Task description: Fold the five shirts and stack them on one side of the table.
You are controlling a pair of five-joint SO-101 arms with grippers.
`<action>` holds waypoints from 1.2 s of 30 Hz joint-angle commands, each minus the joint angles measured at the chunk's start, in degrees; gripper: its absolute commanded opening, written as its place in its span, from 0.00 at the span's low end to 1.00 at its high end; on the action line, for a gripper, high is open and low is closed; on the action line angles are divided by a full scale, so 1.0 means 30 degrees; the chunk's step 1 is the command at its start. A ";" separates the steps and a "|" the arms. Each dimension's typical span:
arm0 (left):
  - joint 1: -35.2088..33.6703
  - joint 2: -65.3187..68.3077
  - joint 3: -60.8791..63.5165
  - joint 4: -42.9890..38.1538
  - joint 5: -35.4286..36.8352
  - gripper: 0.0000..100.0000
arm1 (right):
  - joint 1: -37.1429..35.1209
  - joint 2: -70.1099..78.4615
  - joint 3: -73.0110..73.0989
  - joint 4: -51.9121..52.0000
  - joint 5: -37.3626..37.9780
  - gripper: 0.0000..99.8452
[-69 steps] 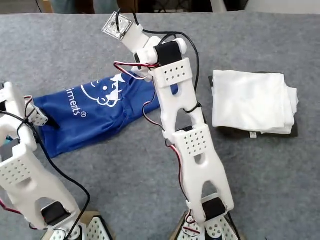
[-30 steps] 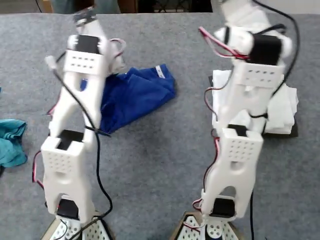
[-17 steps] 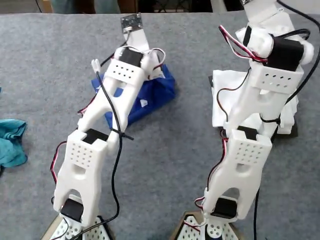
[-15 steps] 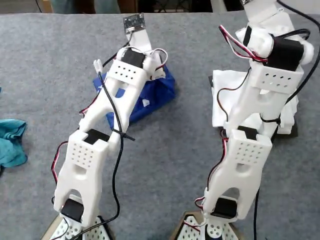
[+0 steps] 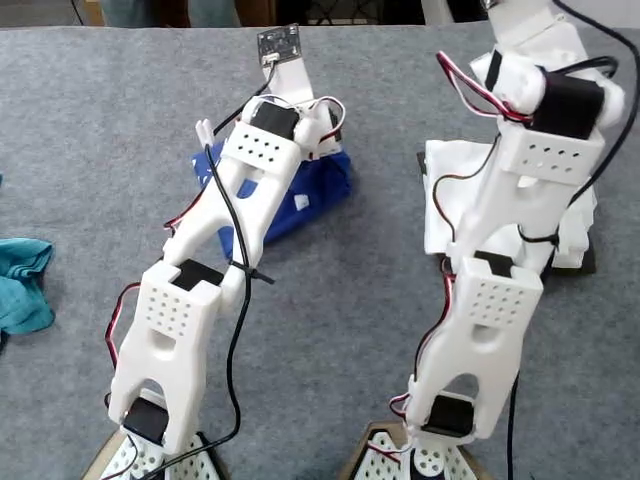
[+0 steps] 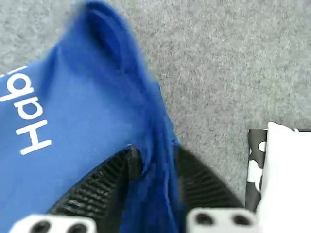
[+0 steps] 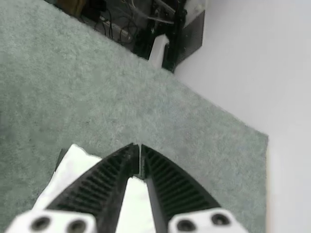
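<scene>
Within the left gripper, crumpled blue cloth, white lettering

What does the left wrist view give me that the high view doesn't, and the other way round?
Left wrist view: the left gripper slightly open around a fold of the blue cloth. High view: the teal cloth at the left edge of the table, and the right arm over the white folded stack. Both: the blue cloth, the stack and the grey table.
</scene>
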 commanded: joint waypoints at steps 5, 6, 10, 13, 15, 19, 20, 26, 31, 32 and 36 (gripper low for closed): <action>-0.2388 -0.0557 -0.4264 0.2491 0.1670 0.23 | -0.1700 0.0601 -0.0513 -0.0703 0.0147 0.01; -0.3238 -0.0527 -0.5201 0.3341 0.1670 0.21 | -0.2110 0.0777 -0.0513 -0.0703 0.0147 0.01; -0.6901 0.0088 -0.6813 0.6125 0.1582 0.07 | -0.4864 0.2183 -0.0249 -0.0703 0.0029 0.01; -0.8337 0.1612 -0.5758 0.6095 0.1055 0.03 | -0.7502 0.3853 0.0542 -0.0586 0.0000 0.01; -0.8366 0.3106 -0.5348 0.5333 0.1026 0.03 | -0.8674 0.5055 0.1216 -0.0645 0.0000 0.01; -0.7956 0.6154 -0.5963 0.3575 0.0996 0.03 | -0.9348 0.7048 0.1890 -0.0557 -0.0059 0.01; -0.7810 0.6711 -0.6256 0.3429 0.0996 0.03 | -0.9377 0.7516 0.1919 -0.0557 -0.0381 0.01; -0.8190 0.9407 -1.0037 0.3341 0.1055 0.03 | -0.8879 1.0447 0.1744 -0.0615 -0.1846 0.01; -0.8220 1.1253 -1.2381 0.3546 0.1084 0.03 | -0.8498 1.1648 0.1421 -0.0996 -0.1875 0.01; -0.8220 1.1282 -1.2967 0.3927 0.1084 0.03 | -0.8498 1.1678 0.1216 -0.0967 -0.1875 0.01; -0.8249 1.1458 -1.4579 0.5802 0.0996 0.03 | -0.8234 1.1414 -0.0484 -0.0410 -0.1875 0.01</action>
